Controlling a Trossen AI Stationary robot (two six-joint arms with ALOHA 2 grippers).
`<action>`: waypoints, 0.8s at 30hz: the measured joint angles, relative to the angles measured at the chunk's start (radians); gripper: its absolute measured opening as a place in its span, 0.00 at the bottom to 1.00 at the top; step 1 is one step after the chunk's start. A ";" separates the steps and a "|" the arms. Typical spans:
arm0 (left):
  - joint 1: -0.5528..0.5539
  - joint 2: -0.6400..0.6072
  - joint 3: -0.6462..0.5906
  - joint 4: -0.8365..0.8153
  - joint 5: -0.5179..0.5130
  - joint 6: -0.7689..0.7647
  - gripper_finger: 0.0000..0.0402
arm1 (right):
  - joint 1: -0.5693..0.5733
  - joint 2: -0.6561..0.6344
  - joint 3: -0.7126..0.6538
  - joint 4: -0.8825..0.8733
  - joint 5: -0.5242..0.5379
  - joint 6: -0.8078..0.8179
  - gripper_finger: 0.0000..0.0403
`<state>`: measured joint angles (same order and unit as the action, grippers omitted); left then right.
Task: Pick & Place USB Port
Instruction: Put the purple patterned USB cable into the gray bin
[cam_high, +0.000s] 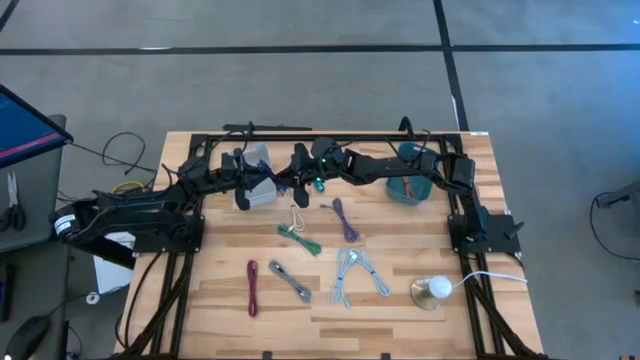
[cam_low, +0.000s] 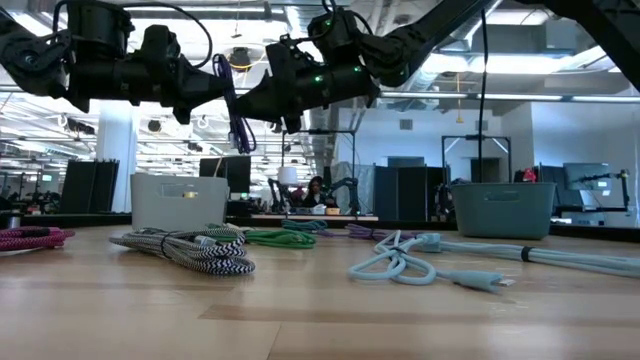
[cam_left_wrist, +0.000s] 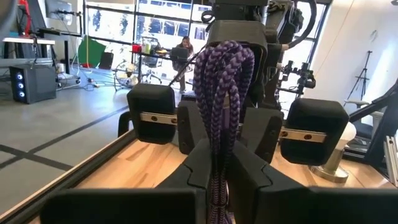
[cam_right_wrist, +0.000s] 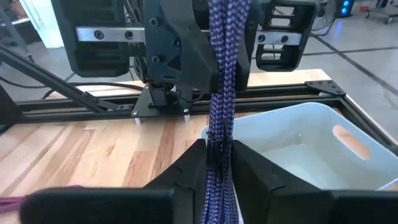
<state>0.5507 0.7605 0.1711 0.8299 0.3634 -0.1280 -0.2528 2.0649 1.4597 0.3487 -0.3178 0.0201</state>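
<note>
Purple braided cable (cam_left_wrist: 219, 99) between both claws, left claw (cam_left_wrist: 219, 163) clamped.

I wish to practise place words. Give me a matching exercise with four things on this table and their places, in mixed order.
Things:
1. white bin
2. teal bin
3. lamp
4. green cable

Places:
A. front right corner
B. middle of the table
C. back, left of centre
D. back, right side

Pairs: 1-C, 2-D, 3-A, 4-B
</note>
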 joint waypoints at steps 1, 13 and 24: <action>0.000 0.000 0.000 0.000 0.000 0.000 0.06 | -0.003 -0.006 0.000 -0.010 0.000 0.004 0.18; 0.064 0.000 0.000 0.000 -0.008 0.064 0.06 | -0.039 -0.137 -0.006 -0.264 0.002 -0.042 0.18; 0.231 -0.001 -0.046 -0.058 -0.008 0.002 0.06 | -0.035 -0.332 -0.153 -0.261 0.137 -0.118 0.14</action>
<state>0.7820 0.7597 0.1247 0.7714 0.3557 -0.1255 -0.2881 1.7329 1.3068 0.0872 -0.1812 -0.0980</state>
